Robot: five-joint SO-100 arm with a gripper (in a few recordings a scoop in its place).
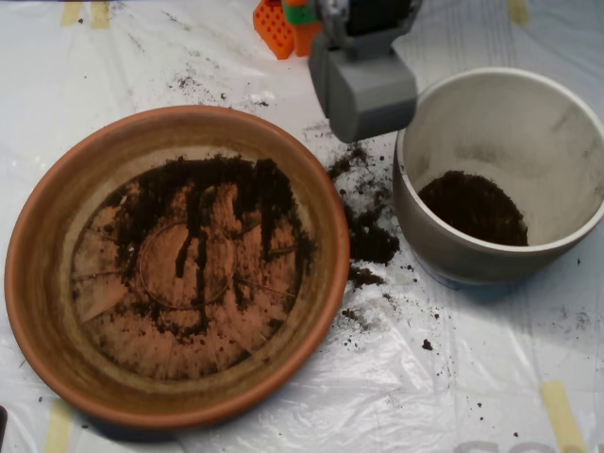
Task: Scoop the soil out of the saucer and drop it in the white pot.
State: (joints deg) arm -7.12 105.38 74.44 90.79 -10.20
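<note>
Plastic-covered table [396, 377]: scoop [363, 94], seemingly clenched, sits btwn saucer [38, 283] & white pot [566, 94]; skim thin soil [208, 189] low, avoid more spills.

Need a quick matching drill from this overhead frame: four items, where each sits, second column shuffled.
Things:
1. saucer
2. white pot
3. scoop
4. spilled soil

Places:
A. top centre, above the gap between the dishes
B. right side of the picture
C. on the plastic sheet between the two dishes
D. left side, largest round dish

Pairs: 1-D, 2-B, 3-A, 4-C
</note>
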